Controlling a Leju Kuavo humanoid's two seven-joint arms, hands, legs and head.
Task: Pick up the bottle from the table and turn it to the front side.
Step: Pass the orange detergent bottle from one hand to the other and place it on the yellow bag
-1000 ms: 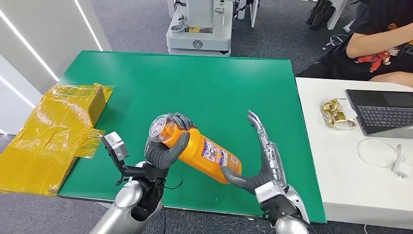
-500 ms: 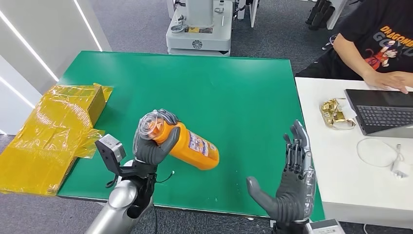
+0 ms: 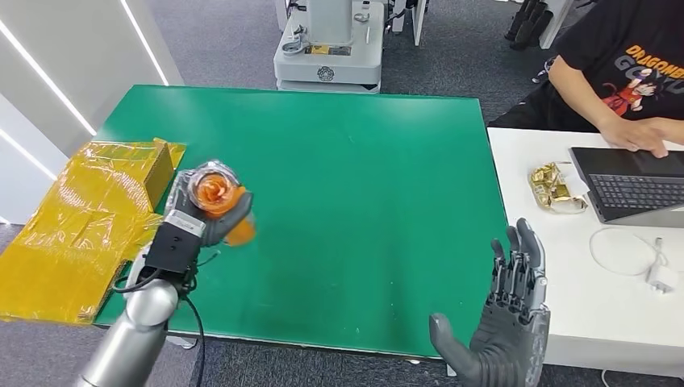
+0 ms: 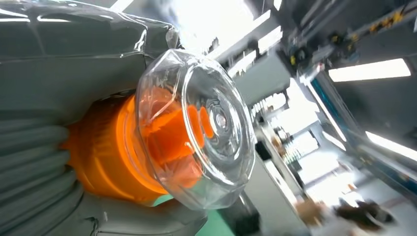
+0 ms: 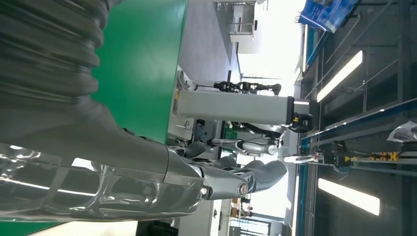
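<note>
One bottle (image 3: pixel 216 193), one laptop (image 3: pixel 633 184), two tables: green (image 3: pixel 363 161), white (image 3: pixel 565 266).

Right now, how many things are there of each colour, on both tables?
Orange: 1, bottle
Yellow: 1, wrapped box
Gold: 1, foil packet
Dark grey: 1, laptop
White: 1, cable
Total: 5

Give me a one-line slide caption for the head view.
Left hand holds the orange bottle cap-up over the green table; right hand open and empty.
</note>
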